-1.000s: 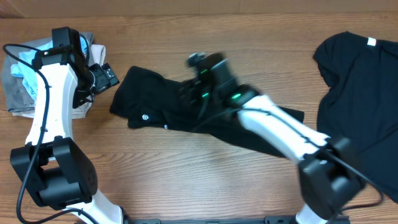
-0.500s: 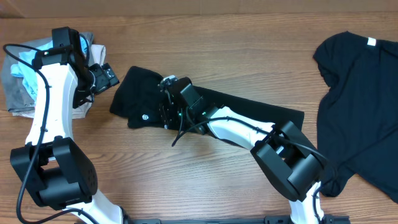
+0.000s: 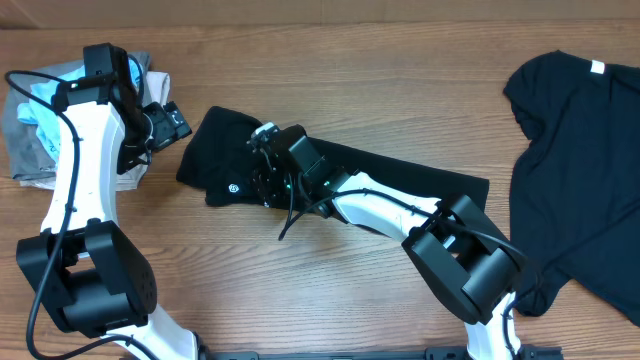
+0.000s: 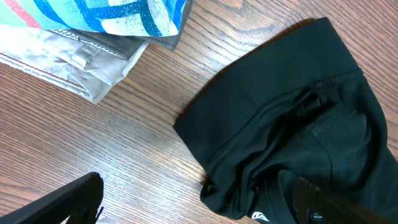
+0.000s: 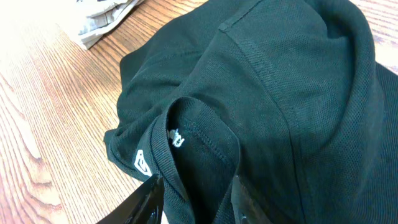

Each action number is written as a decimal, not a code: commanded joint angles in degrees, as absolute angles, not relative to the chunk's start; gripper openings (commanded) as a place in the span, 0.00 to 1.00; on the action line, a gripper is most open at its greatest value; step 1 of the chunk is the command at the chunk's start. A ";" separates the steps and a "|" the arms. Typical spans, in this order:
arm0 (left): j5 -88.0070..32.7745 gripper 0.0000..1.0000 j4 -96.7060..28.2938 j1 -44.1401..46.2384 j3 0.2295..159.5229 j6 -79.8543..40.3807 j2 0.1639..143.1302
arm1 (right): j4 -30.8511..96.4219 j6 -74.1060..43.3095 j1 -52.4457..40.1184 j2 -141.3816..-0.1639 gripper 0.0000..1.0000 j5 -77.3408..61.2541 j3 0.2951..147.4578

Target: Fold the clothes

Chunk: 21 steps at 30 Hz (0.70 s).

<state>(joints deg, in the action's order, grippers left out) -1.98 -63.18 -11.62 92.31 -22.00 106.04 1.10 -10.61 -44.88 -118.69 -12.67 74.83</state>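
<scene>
A black T-shirt [image 3: 225, 150] lies bunched in a long strip across the table's middle, a small round white logo [image 3: 233, 186] at its left end. My right gripper [image 3: 262, 160] sits low over that end. In the right wrist view, it [image 5: 196, 202] is part open over a fold of the shirt, with the white logo [image 5: 143, 162] beside the left finger. My left gripper [image 3: 172, 122] hovers open just left of the shirt. Its fingers [image 4: 68, 199] straddle bare wood and the shirt's edge [image 4: 292, 93]. A second black T-shirt [image 3: 580, 150] lies spread at the right.
A pile of other clothes [image 3: 40, 120], blue plaid [image 4: 112, 12] over beige fabric [image 4: 74, 56], sits at the far left beside my left arm. Bare wood shows along the table's front and back.
My right arm swung left along the black T-shirt to its left end, still part open, then edged slightly further. The left arm has not moved.
</scene>
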 commanded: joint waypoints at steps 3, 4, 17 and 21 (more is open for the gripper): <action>-2.59 1.00 -63.18 -11.29 92.99 -21.89 105.65 | 0.43 -7.14 -46.00 -119.09 0.40 -13.13 75.07; -2.59 1.00 -63.18 -11.29 92.99 -21.89 105.65 | 0.05 -7.01 -46.22 -119.09 0.40 -13.17 75.07; -2.59 1.00 -63.18 -11.29 92.99 -21.89 105.65 | -0.67 -3.11 -48.42 -119.72 0.40 -7.09 75.07; -2.59 1.00 -63.18 -11.29 92.99 -21.89 105.62 | -1.04 -0.56 -48.53 -120.09 0.40 -5.82 75.07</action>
<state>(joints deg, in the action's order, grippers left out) -1.98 -63.18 -11.62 92.31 -22.00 106.04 -0.45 -3.11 -48.38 -118.89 -8.16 74.83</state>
